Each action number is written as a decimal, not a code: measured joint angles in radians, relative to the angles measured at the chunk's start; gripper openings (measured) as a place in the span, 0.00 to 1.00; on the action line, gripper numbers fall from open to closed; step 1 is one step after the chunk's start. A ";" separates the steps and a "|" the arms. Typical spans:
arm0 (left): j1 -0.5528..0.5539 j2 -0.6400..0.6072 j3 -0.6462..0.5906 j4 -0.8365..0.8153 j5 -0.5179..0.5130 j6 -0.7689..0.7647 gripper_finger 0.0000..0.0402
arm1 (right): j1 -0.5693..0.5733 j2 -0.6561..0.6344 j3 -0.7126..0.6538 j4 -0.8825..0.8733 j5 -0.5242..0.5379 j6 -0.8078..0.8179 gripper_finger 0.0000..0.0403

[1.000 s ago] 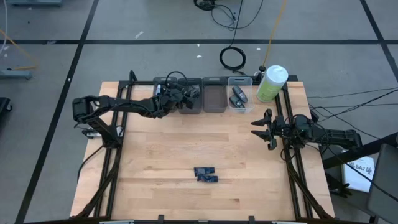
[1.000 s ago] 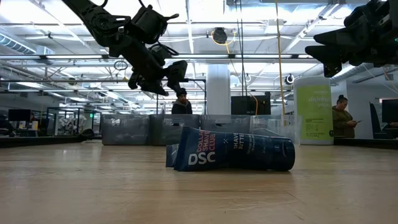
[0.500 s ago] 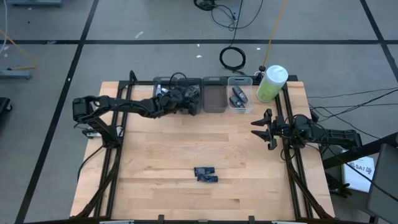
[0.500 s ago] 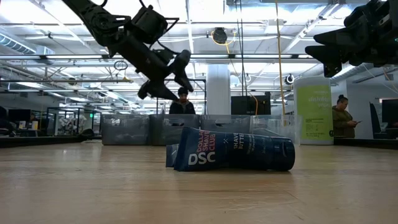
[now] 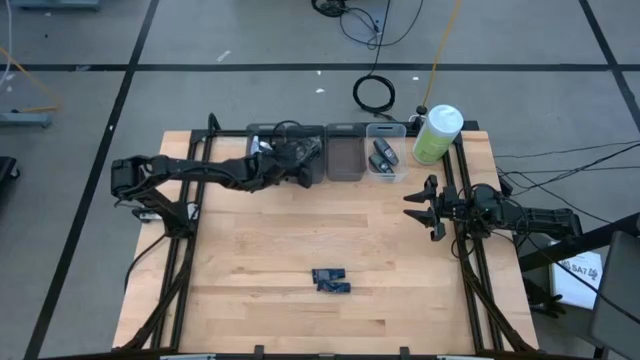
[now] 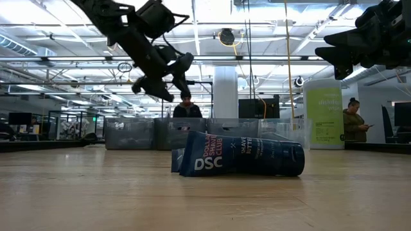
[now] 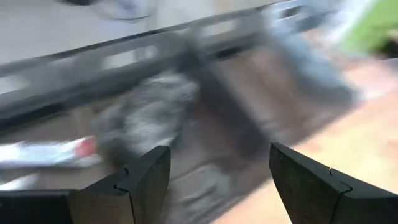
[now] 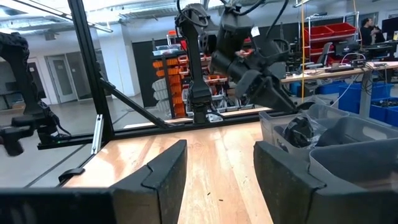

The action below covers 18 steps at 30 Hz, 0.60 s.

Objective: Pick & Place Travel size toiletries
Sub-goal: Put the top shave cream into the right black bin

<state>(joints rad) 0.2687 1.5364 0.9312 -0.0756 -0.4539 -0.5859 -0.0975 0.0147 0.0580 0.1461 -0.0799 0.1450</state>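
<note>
1. Since a second ago your left gripper (image 5: 303,176) has shifted a little above the row of clear bins (image 5: 343,160) at the table's far edge, and now it hangs nose-down above the second bin from the left. The right gripper (image 5: 420,207) has not moved.

2. Left fingers stand apart with nothing between them; the left wrist view shows blurred bins with things in them, and some table, past them. You look to be at the end of a drop-off, about to go for the next item.

3. Right gripper waits near the table's right rail, a little nearer you than the bins — fingers spread, empty.

4. What is left on the open table is the pair of dark blue tubes (image 5: 330,280), lettered "DSC" in the low view (image 6: 239,157). They lie side by side, touching, well apart from the bins and towards the near edge. Both grippers are well apart from them.

5. Next move, as I judge it: lift the left arm clear of the bin walls, carry it to the tubes, and come down on one only — touching as they are, a wide grip could catch both.
</note>
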 joint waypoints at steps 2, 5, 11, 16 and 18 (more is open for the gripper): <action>-0.009 0.000 0.028 -0.125 -0.072 -0.038 0.67 | 0.000 0.000 0.000 0.000 0.000 0.000 0.43; -0.018 0.001 0.043 -0.162 -0.092 -0.067 0.67 | 0.000 0.000 0.000 0.000 0.000 0.000 0.43; -0.029 0.004 0.043 -0.155 -0.079 -0.073 0.67 | 0.000 0.000 0.000 -0.001 0.000 0.000 0.44; -0.021 0.021 0.044 -0.149 -0.080 -0.087 0.67 | 0.000 0.000 0.000 0.000 0.000 0.000 0.43; -0.019 0.036 0.045 -0.156 -0.079 -0.095 0.67 | 0.000 0.000 0.000 0.000 0.000 0.000 0.43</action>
<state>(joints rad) 0.2501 1.5722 0.9759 -0.2311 -0.5330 -0.6808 -0.0971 0.0147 0.0580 0.1459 -0.0799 0.1450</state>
